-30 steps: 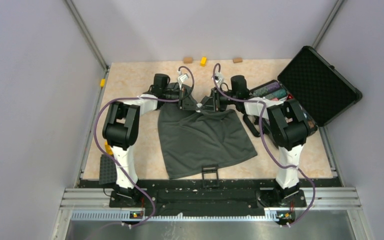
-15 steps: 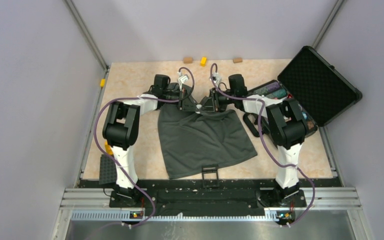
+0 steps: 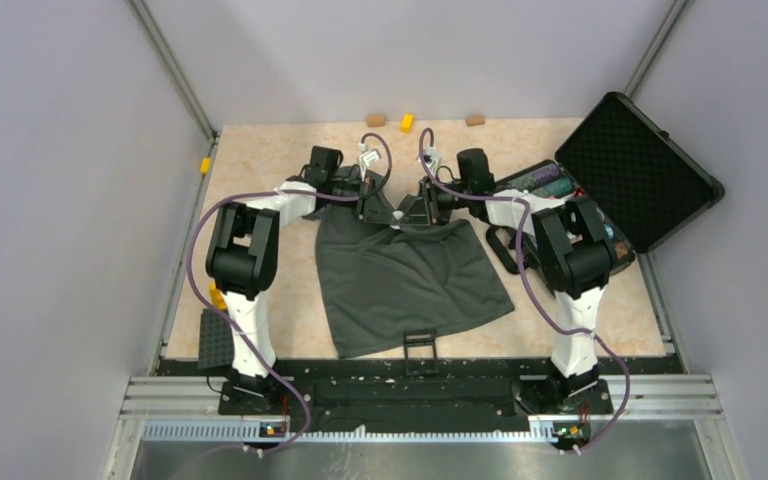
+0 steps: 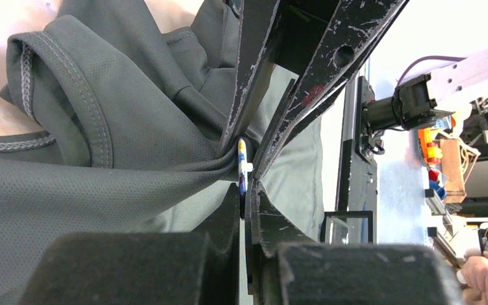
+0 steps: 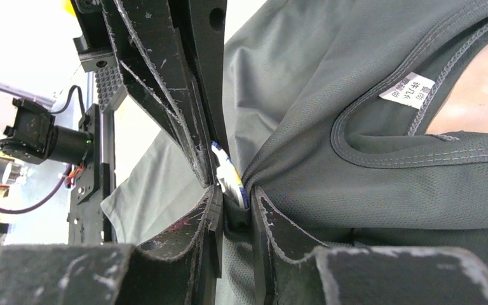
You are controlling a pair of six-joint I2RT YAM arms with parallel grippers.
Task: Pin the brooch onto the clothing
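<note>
The left end effector (image 4: 244, 197) is clenched to a thin slit. The brooch (image 4: 242, 166) stands edge-on in that slit, showing only a sliver of blue, white and yellow rim; its face is hidden. The right end effector (image 5: 236, 202) is clenched too, on a gather of the shirt (image 5: 356, 184), with the brooch touching its tips and the pin's lower part lost in fabric. Both pairs of fingers are black, scuffed pale along their edges, and each blocks much of the other's view. The shirt is a dark grey-green, fine-meshed knit with double-stitched hems, its folds radiating from the pinch. A small white label (image 5: 406, 90) sits inside the collar at the upper right. From above, the two meet at the shirt's neck, upper centre, where the brooch is too small to make out. The shirt lies spread on the beige desk (image 3: 295, 290), with a small black frame (image 3: 419, 345) at its lower hem. An open black case (image 3: 638, 168) lies at the right, partly covered by the right arm.
</note>
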